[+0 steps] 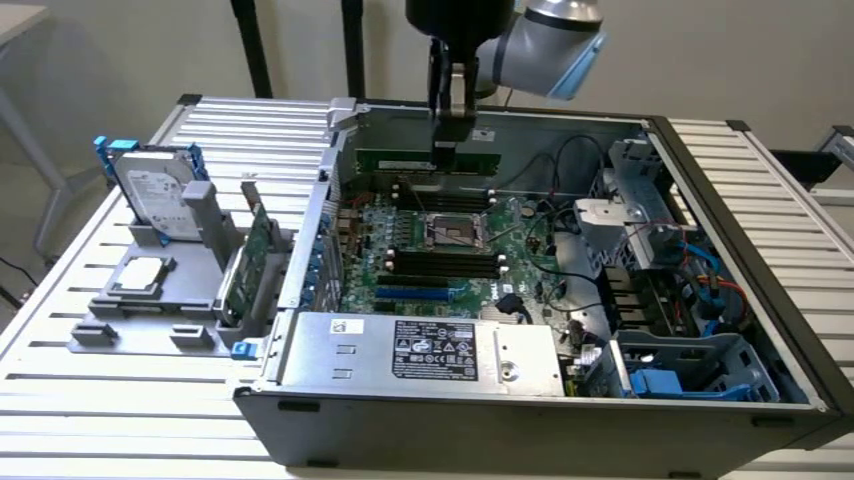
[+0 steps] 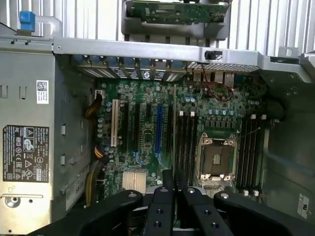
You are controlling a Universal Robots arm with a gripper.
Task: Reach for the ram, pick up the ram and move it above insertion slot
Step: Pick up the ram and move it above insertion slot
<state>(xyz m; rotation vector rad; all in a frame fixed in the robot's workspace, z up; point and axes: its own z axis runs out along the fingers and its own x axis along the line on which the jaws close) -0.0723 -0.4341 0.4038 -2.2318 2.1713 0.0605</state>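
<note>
Carry step basically there: fingers (image 1: 451,135) clamped on the ram (image 1: 427,160), hovering over the motherboard (image 1: 441,250), just needs lining up above the slots (image 2: 186,142).

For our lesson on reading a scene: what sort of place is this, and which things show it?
Probably a robotics lab bench for computer assembly. An open computer case with a bare motherboard sits on a slatted metal table, beside a grey fixture holding a hard drive.

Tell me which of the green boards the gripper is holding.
The ram, the long narrow stick clamped in the gripper over the motherboard's far edge. The taller expansion card stands in a grey rack outside the case, away from the gripper.
</note>
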